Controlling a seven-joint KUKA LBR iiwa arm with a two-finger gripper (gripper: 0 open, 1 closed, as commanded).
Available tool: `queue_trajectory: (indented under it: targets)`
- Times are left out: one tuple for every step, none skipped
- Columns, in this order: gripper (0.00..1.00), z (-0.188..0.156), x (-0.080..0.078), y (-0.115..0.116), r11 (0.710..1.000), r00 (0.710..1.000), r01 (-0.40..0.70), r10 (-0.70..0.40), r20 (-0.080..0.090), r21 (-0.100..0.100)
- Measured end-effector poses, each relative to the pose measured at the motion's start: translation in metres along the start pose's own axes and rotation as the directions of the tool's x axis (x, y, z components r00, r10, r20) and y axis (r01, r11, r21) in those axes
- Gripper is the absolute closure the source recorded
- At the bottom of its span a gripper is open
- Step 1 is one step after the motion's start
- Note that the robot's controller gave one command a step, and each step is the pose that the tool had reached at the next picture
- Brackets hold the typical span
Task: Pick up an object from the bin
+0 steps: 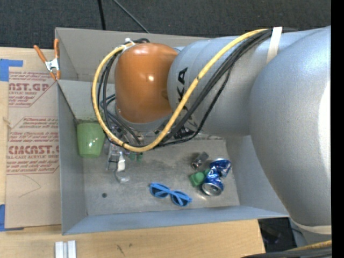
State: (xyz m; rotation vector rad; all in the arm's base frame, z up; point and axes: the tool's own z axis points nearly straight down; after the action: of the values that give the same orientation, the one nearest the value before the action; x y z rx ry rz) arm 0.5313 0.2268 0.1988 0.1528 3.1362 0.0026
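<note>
The grey metal bin is seen to hold a few loose things, spread thinly over its floor. A pale green translucent cup is found at the left wall, lying on its side as far as can be judged. A pair of blue sunglasses is laid flat near the front wall, about mid-width. To the right, a crushed blue and white drinks can is noted, with a small green piece touching its left side and a small grey metal piece just behind these. The arm's orange cover and looped yellow and black cables are placed over the rear left of the bin. The tool is seen below them, low over bare floor just right of the green cup, the nearest thing to it; contact with the cup cannot be made out. How far the tool is open cannot be told, and nothing is seen held in it.
</note>
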Motion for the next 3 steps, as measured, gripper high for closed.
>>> queue_trajectory:
  targets:
    - [1.00, 0.024, 0.020, -0.093, 0.927, 0.927, 0.375, -0.375, -0.004, 0.003]
    - [1.00, 0.059, 0.002, -0.138, 0.973, 0.973, 0.231, -0.231, -0.004, 0.002]
    - [0.00, 0.058, 0.002, -0.136, 0.972, 0.972, 0.233, -0.233, -0.002, 0.000]
